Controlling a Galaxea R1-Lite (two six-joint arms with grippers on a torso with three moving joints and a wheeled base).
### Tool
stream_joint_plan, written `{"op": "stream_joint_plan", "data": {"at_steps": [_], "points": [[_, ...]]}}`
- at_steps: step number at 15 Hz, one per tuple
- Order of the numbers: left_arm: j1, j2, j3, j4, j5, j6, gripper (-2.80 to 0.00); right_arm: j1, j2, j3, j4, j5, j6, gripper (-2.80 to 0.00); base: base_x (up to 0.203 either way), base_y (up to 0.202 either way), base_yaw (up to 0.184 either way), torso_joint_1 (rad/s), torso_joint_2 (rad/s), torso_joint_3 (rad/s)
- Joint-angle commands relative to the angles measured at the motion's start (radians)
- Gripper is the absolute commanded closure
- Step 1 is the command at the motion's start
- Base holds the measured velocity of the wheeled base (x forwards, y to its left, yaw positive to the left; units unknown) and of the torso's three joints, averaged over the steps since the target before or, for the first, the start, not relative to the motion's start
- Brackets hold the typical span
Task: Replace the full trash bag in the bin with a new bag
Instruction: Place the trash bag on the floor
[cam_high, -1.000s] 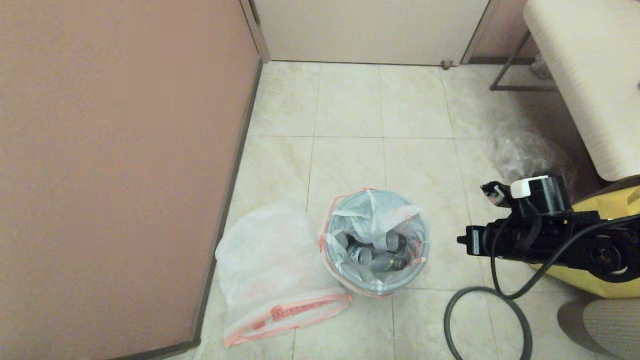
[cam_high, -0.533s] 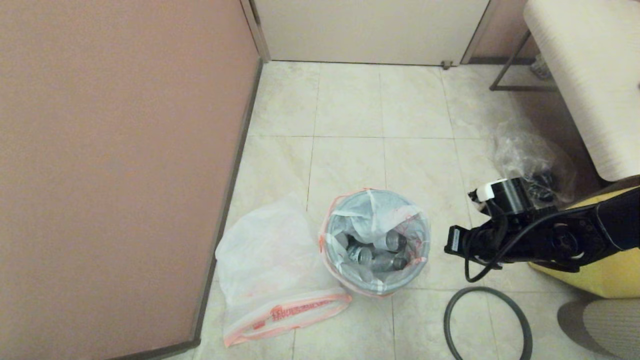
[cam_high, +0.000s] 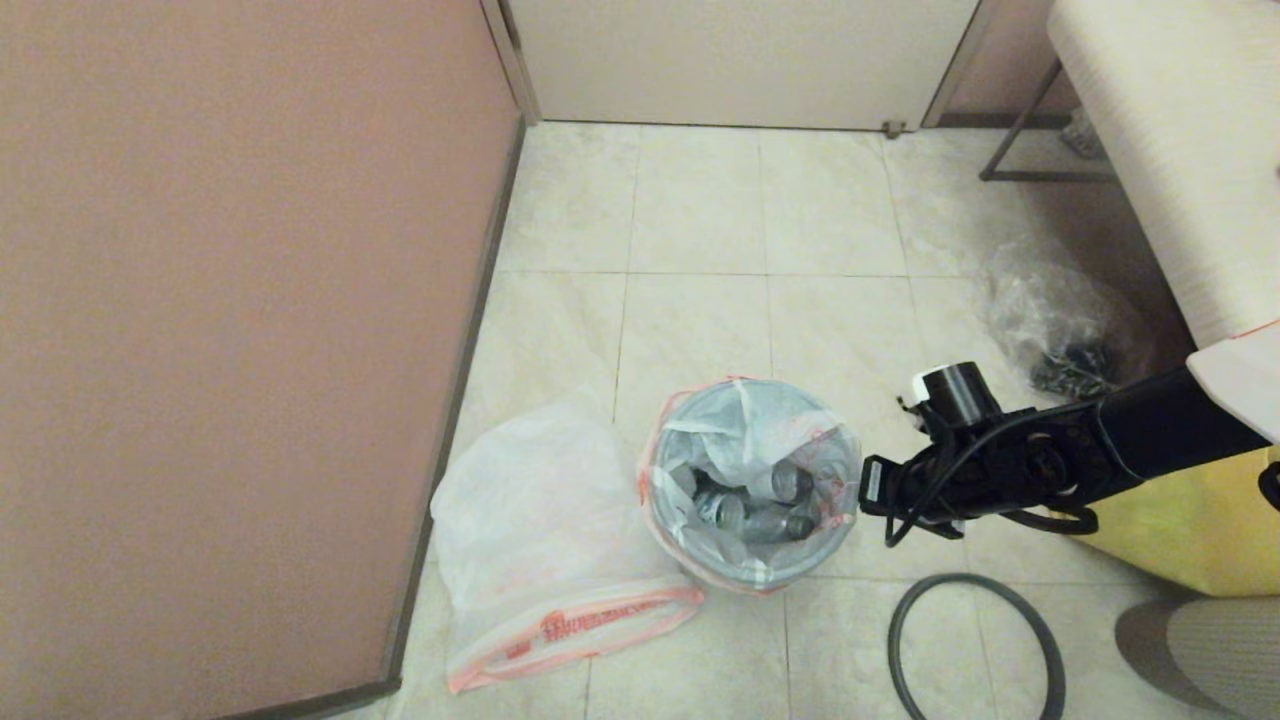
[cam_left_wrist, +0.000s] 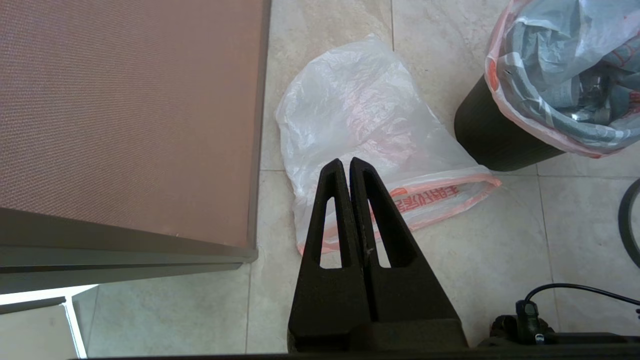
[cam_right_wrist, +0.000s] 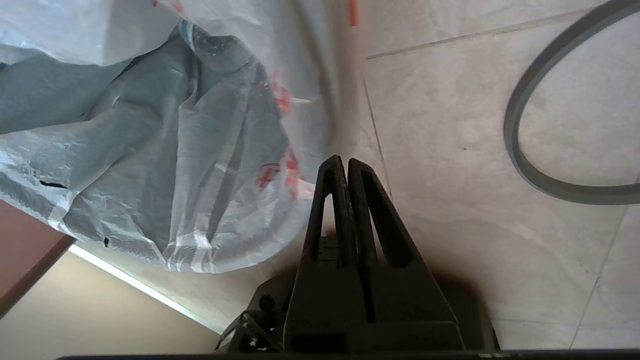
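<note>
The bin (cam_left_wrist: 495, 140) stands on the floor tiles. The full trash bag (cam_high: 745, 440) lines it, its orange-pink band folded over the rim and clear plastic bottles inside. The new bag (cam_high: 530, 520) lies limp and flat on the floor just left of the bin, also seen as the new bag (cam_left_wrist: 360, 110) from the left wrist. My right gripper (cam_high: 872, 488) is shut and empty, close beside the bin's right side; its tips (cam_right_wrist: 346, 162) hang by the bag's folded edge (cam_right_wrist: 300, 125). My left gripper (cam_left_wrist: 346, 162) is shut and empty, hovering over the new bag's mouth band.
A loose grey ring (cam_high: 975, 650) lies on the floor right of the bin. A clear crinkly bag (cam_high: 1050, 320) and a yellow fabric bag (cam_high: 1190, 520) sit at the right. A brown partition (cam_high: 240, 350) walls the left; a white bench (cam_high: 1180, 150) stands at the back right.
My right arm has swung left and stretched out toward the bin; its shut gripper now sits next to the bin's right rim. Bags and bin have not moved.
</note>
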Motion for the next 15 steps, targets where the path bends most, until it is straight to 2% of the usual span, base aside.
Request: {"op": "stream_joint_plan", "data": {"at_steps": [1,4,8,12,14,15], "points": [[0.000,0.001,0.000,0.000,0.000,0.000,0.00,0.015,0.023,-0.011,0.003,-0.005,-0.004,0.00,0.000,0.000,0.000,0.000,0.00,0.000],[0.000,0.001,0.000,0.001,0.000,0.000,0.00,0.039,0.117,-0.085,0.004,-0.109,-0.022,0.00,0.000,0.000,0.000,0.000,0.00,0.000],[0.000,0.001,0.000,0.001,0.000,0.000,0.00,0.035,0.142,-0.226,0.036,-0.123,-0.049,0.00,0.000,0.000,0.000,0.000,0.00,0.000],[0.000,0.001,0.000,0.001,0.000,0.000,0.00,0.031,0.214,-0.514,0.130,-0.122,-0.070,0.00,0.000,0.000,0.000,0.000,0.00,0.000],[0.000,0.001,0.000,0.001,0.000,0.000,0.00,0.031,0.283,-0.705,0.184,-0.121,-0.101,0.00,0.000,0.000,0.000,0.000,0.00,0.000],[0.000,0.001,0.000,0.001,0.000,0.000,0.00,0.033,0.321,-0.784,0.194,-0.109,-0.144,0.00,0.000,0.000,0.000,0.000,0.00,0.000]]}}
